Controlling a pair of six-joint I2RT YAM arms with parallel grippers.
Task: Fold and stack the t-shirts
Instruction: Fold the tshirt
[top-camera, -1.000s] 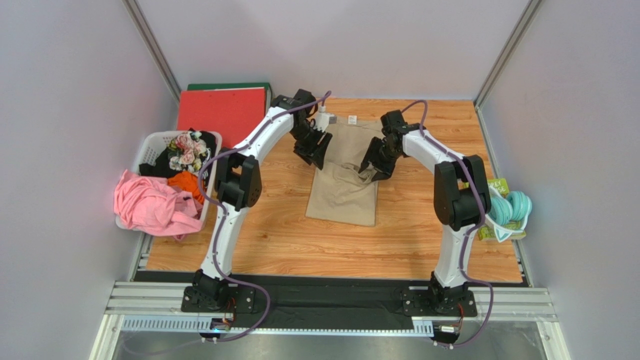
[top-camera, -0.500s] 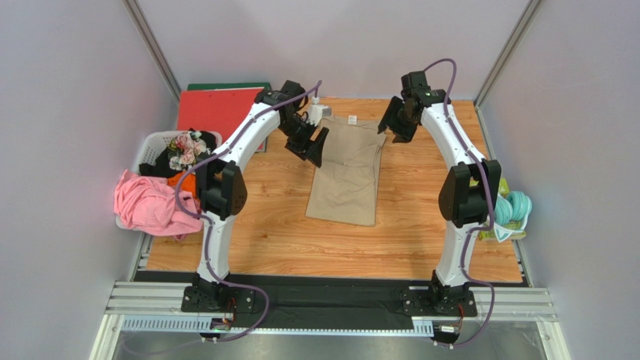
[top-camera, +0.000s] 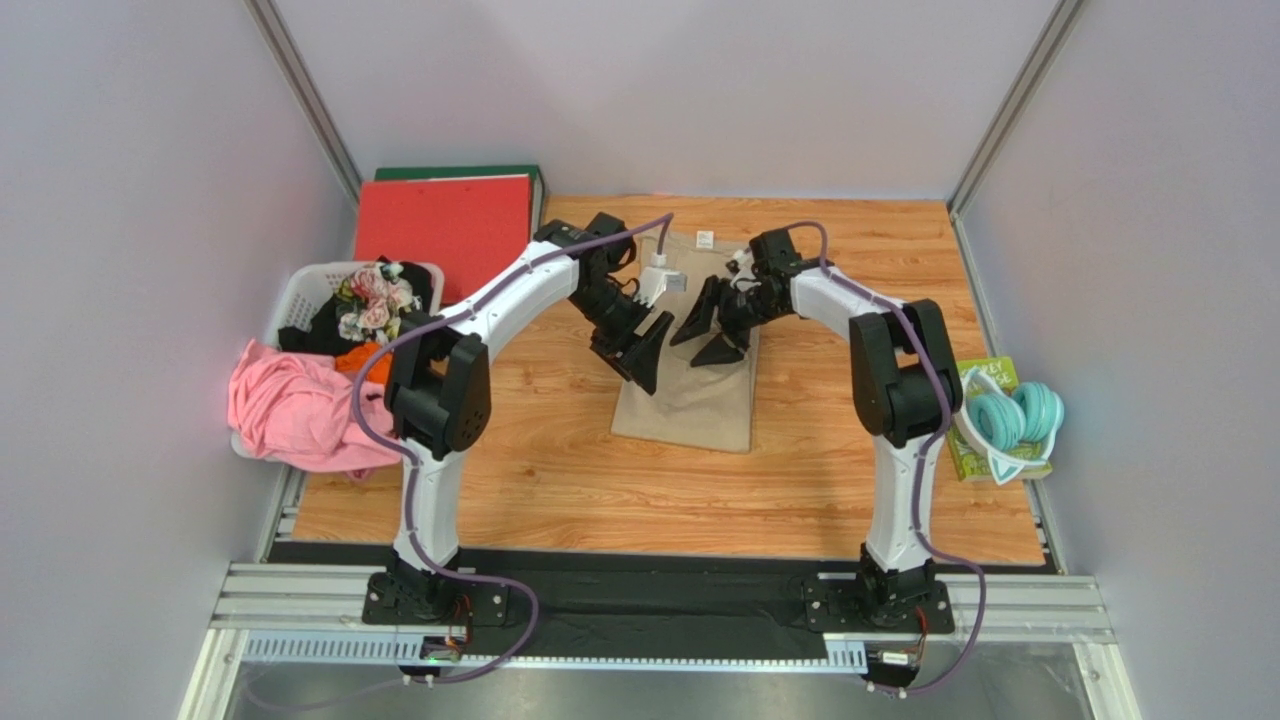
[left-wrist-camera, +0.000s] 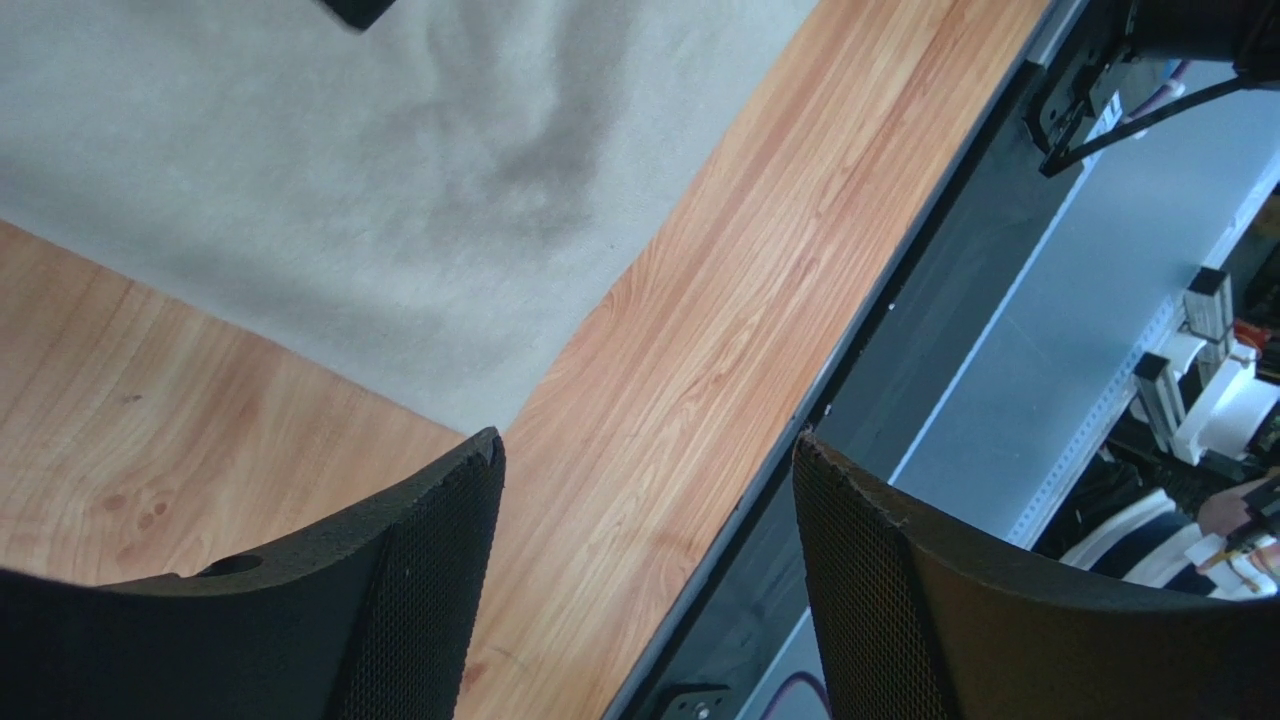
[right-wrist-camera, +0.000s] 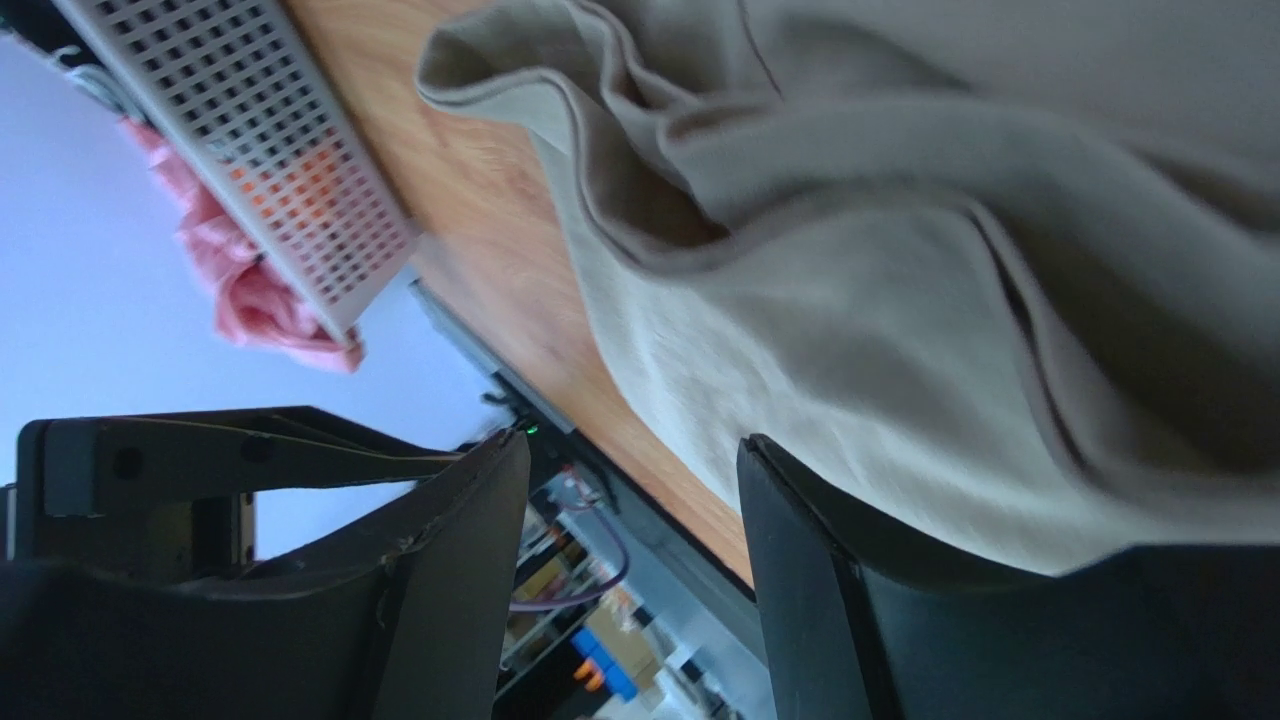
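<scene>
Two arms have swung in over the plain tan-beige cloth t-shirt (top-camera: 688, 405), which lies as a long narrow strip on the wood-grain table (top-camera: 571, 480), far-centre, betw. the arms. Half a sec ago the left gripper (top-camera: 643, 353) stood just off the shirt's left edge. It's now further in and nearer, over the left side of the strip. Its jaws are wide apart w/ nothing betw. them; wrist view shows only bare wood and the shirt's corner past the black fingers (left-wrist-camera: 406, 600).

The right gripper (top-camera: 709, 333) was up by the far edge near the collar. It's now down over the shirt's mid-part, close to the left one but not touching it. Jaws are partly spread, gap empty. Bunched cloth sits right by one finger, but can't tell if it touches.

Shirt's near end hasn't shifted. The white plastic basket (top-camera: 296, 308) w/ pink cloth (top-camera: 301, 413), the flat red folder (top-camera: 443, 222) and the teal headphones (top-camera: 1022, 413) are unchanged.
</scene>
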